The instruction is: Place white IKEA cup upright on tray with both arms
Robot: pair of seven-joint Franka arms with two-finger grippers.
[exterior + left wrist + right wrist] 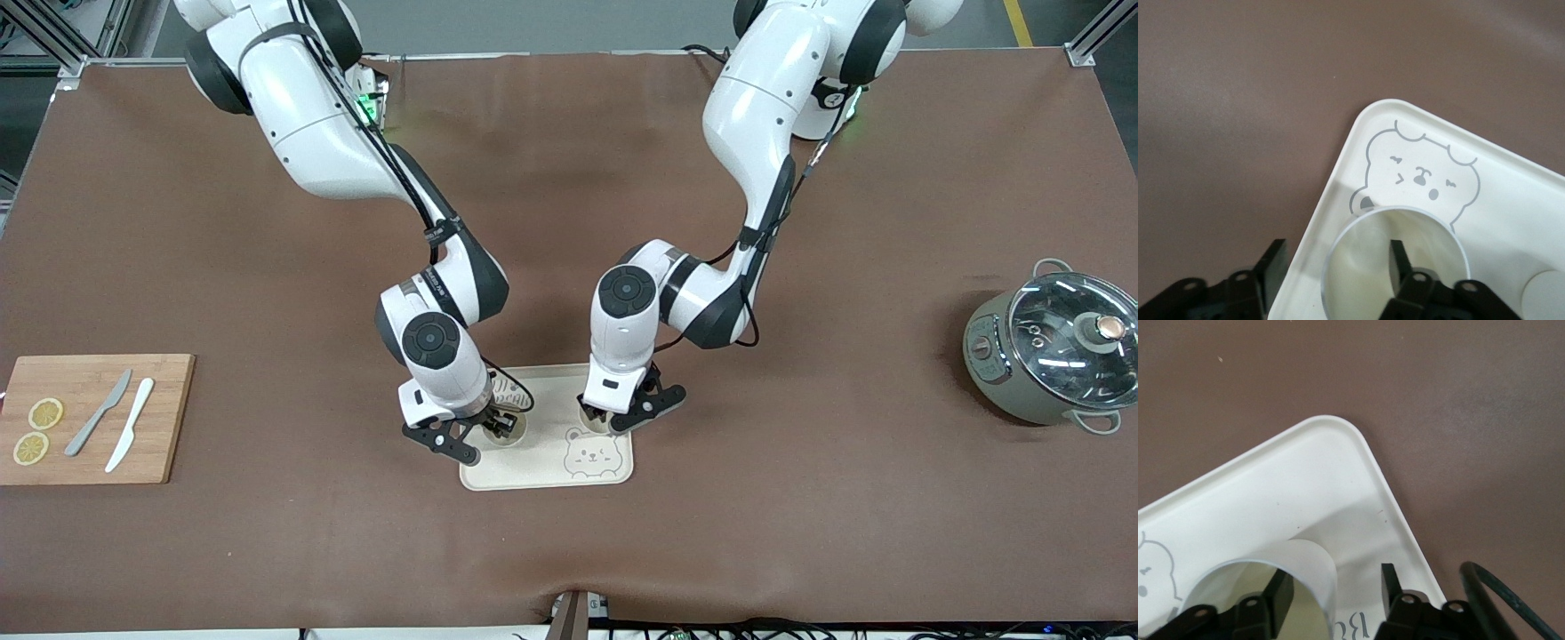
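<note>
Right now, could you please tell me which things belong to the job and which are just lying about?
Job: tray, two upright white cups, left gripper and right gripper, fingers open astride a cup wall each.
Lying about: cutting board, lemon slices, two knives, lidded pot.

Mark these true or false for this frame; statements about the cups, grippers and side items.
1. Left arm's cup and right arm's cup both stand upright on the tray. True.
2. The left gripper is clamped shut above its cup. False: it is open, straddling the cup wall.
3. The right gripper is open, one finger inside its cup. True.
4. The pot sits on the cutting board. False: it is on the table toward the left arm's end.
</note>
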